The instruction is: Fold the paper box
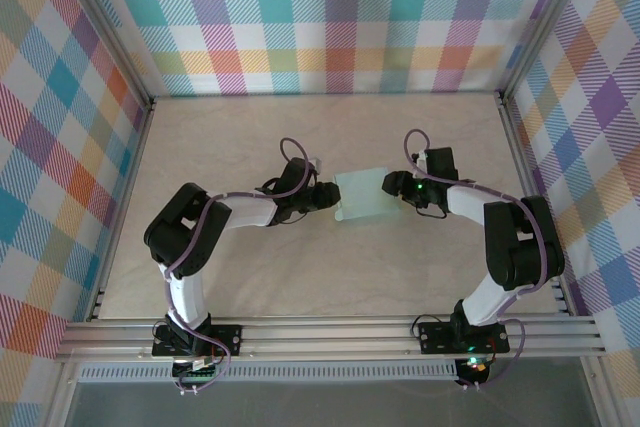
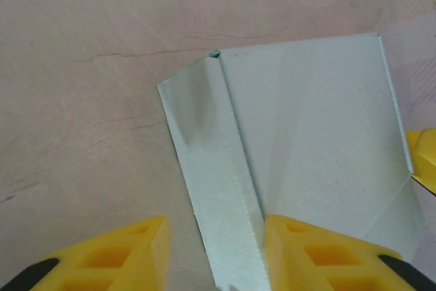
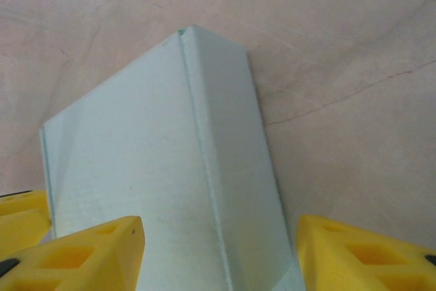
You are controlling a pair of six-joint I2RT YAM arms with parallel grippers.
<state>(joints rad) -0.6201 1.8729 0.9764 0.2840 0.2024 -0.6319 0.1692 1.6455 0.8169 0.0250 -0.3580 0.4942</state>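
Left gripper (image 2: 214, 243): jaws part-open, astride the paper box (image 2: 313, 148) wall at 9 o'clock. Right gripper (image 3: 219, 243): likewise, at 3 o'clock. Advice: pinch both walls evenly along the creases.

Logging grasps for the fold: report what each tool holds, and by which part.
Nothing is clamped. The left tool and right tool each straddle a raised side wall of the pale mint-green card box, jaws open, gaps showing.

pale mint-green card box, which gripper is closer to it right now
Left, narrowly. The left gripper straddles the left wall of the pale mint-green card box, with one finger seemingly against it. The right gripper straddles the opposite wall more loosely.
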